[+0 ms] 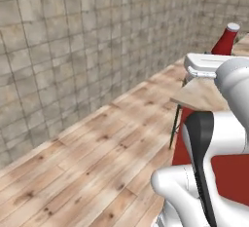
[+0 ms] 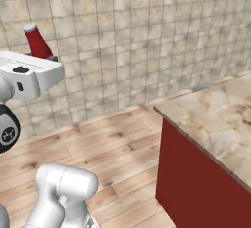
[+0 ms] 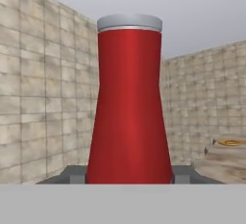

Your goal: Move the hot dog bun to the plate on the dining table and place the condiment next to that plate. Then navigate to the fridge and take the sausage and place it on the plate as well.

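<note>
The condiment (image 3: 129, 107) is a red bottle with a pale grey cap, standing upright between my two dark fingertips. My gripper (image 3: 127, 177) is shut on its lower part. The left base view shows the condiment (image 1: 224, 41) rising above my white hand, held high over the near corner of the dining table (image 1: 202, 97). From the right base side the condiment (image 2: 38, 42) sticks up from my hand at the left, away from the marble dining table (image 2: 215, 119). A yellow-rimmed plate (image 3: 230, 143) lies on the table top at the far right of the hand view.
A tiled stone wall (image 1: 73, 46) runs along the far side. Bare wooden floor (image 1: 87, 162) lies between it and the table. The table stands on red cabinets (image 2: 196, 183). A thin dark leg (image 1: 175, 126) shows under the table's corner.
</note>
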{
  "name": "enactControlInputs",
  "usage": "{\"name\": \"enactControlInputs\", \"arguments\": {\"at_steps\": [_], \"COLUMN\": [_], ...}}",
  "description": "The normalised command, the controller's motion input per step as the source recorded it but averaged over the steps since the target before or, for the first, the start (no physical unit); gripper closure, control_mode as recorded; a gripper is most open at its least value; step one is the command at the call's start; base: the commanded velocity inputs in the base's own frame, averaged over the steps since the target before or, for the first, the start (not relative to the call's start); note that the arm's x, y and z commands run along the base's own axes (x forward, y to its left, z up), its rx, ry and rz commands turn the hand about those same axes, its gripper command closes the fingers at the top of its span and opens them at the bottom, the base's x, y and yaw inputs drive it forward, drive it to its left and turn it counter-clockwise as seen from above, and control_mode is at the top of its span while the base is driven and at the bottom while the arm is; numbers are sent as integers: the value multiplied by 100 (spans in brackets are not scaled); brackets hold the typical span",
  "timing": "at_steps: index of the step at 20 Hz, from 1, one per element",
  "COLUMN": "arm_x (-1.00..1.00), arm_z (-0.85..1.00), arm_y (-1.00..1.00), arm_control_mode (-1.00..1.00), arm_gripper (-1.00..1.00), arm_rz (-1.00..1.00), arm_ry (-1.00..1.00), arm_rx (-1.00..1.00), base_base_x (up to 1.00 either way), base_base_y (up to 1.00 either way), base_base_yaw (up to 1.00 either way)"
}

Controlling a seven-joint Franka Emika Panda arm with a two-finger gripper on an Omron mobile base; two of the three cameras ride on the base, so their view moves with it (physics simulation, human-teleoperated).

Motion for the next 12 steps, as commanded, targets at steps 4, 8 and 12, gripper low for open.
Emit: {"name": "enactControlInputs", "arguments": {"at_steps": [4,8,12], "arm_x": [0,0,0], "arm_z": [0,0,0], "arm_y": [0,0,0], "arm_control_mode": [100,100,100], "arm_gripper": [100,100,100], "arm_rz": [0,0,0], "arm_ry": [0,0,0], "arm_rx": [0,0,0], "base_base_x": [100,100,100], "base_base_y": [39,43,48], "base_base_yaw": [-45,-43,-42]}}
